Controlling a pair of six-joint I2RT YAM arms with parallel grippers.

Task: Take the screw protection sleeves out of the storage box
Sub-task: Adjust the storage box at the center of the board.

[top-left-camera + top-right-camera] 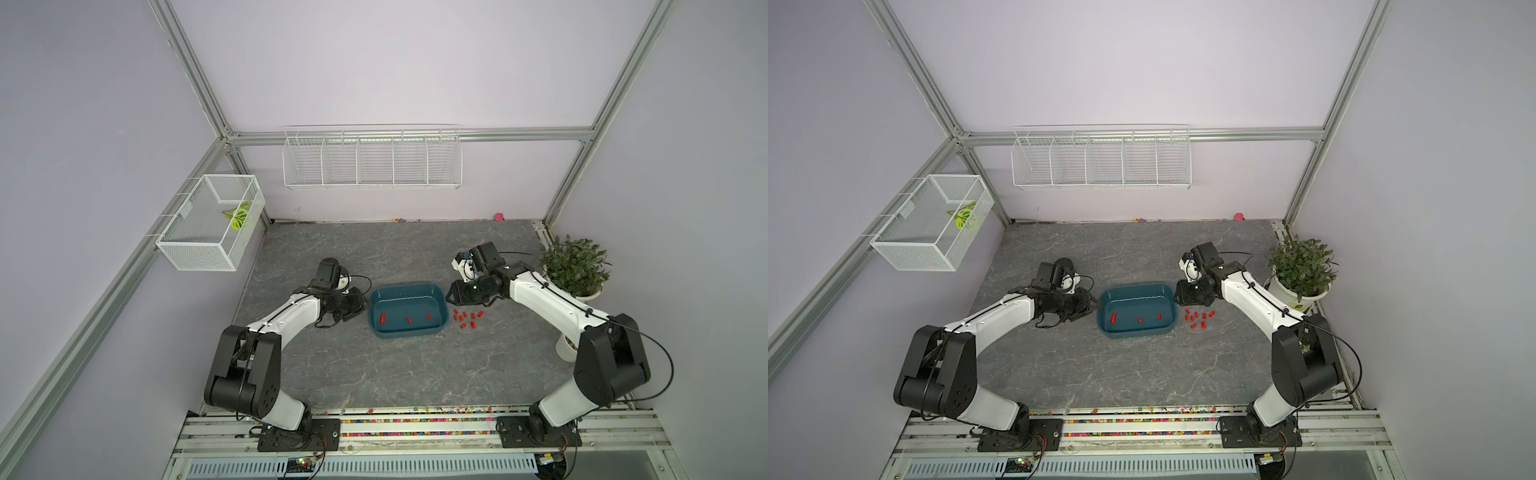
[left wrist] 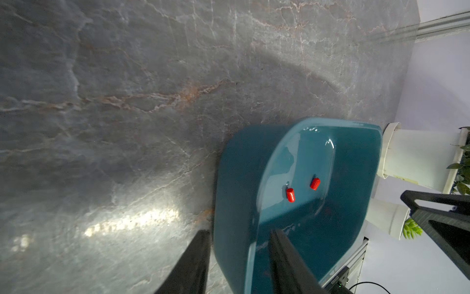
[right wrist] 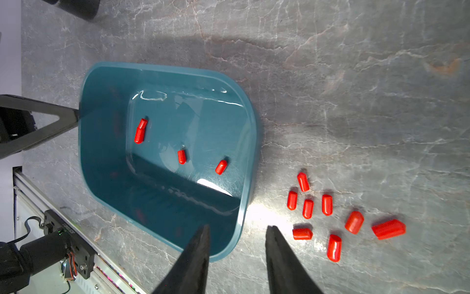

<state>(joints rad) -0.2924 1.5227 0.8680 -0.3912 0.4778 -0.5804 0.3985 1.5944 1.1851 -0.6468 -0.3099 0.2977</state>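
The storage box (image 1: 399, 299) is a teal tub in the middle of the grey table. Three spots of red screw protection sleeves (image 1: 409, 319) lie on its floor; in the right wrist view the one farthest from the jaws (image 3: 140, 131) looks like two end to end. Several more sleeves (image 1: 467, 318) lie on the table just right of the box (image 3: 106, 127). My left gripper (image 1: 361, 307) is open astride the box's left wall (image 2: 239, 178), one finger outside and one inside. Also open, my right gripper (image 3: 238, 226) stands over the right rim, one finger above the inside and one above the table.
A potted plant (image 1: 575, 266) and a smaller one in a white pot (image 1: 566, 347) stand along the right edge. White wire baskets (image 1: 372, 160) hang on the back and left walls. Small coloured beads (image 1: 415, 422) fill the front rail.
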